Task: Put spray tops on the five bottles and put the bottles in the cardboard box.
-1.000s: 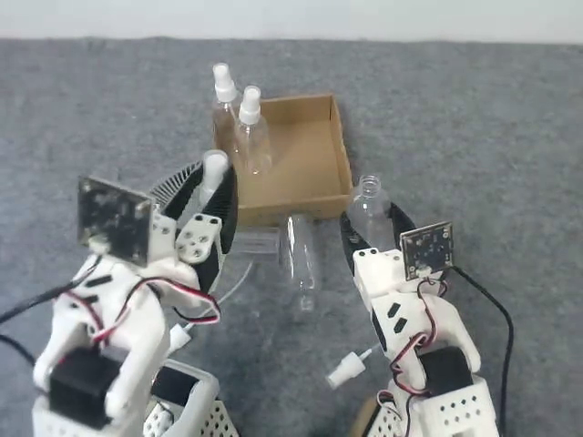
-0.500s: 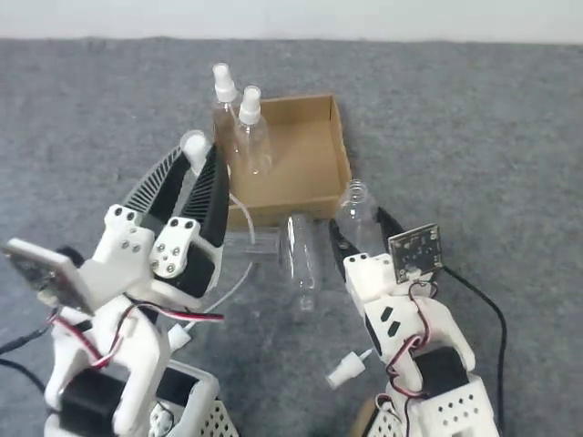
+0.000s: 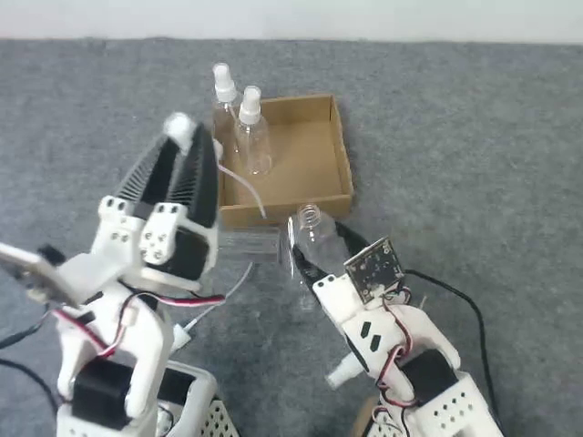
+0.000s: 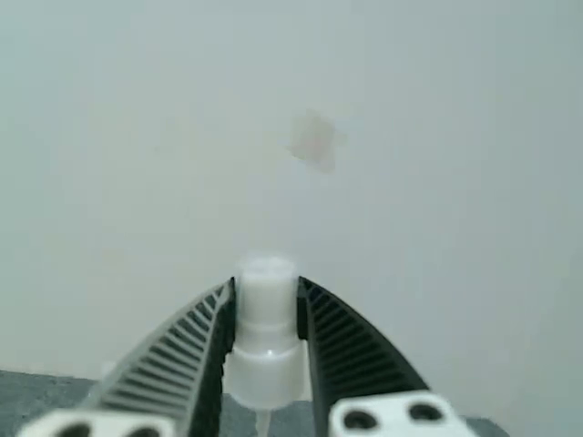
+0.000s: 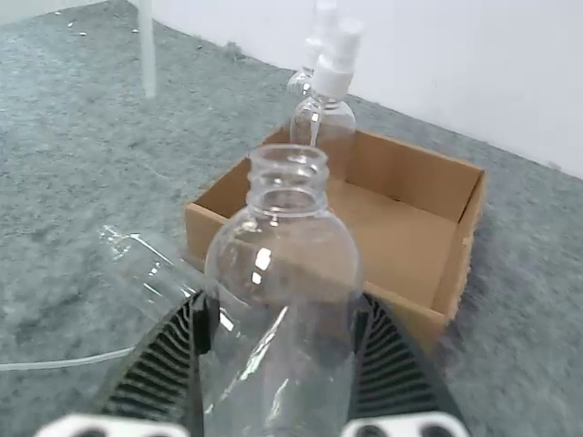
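A grey, fuzzy, felt-like mat (image 3: 474,137) covers the work surface as far as the high view reaches, its nap mottled with lighter and darker flecks. Along its far side it meets a plain, pale white wall (image 3: 364,18) in 1 straight seam. In the left wrist view that wall carries 1 faint, blurred greyish blotch (image 4: 314,144). The light is soft and even, and the shadows on the mat are weak and soft-edged.

Glossy plastic bottle (image 5: 278,264), matt cardboard box (image 5: 414,177)
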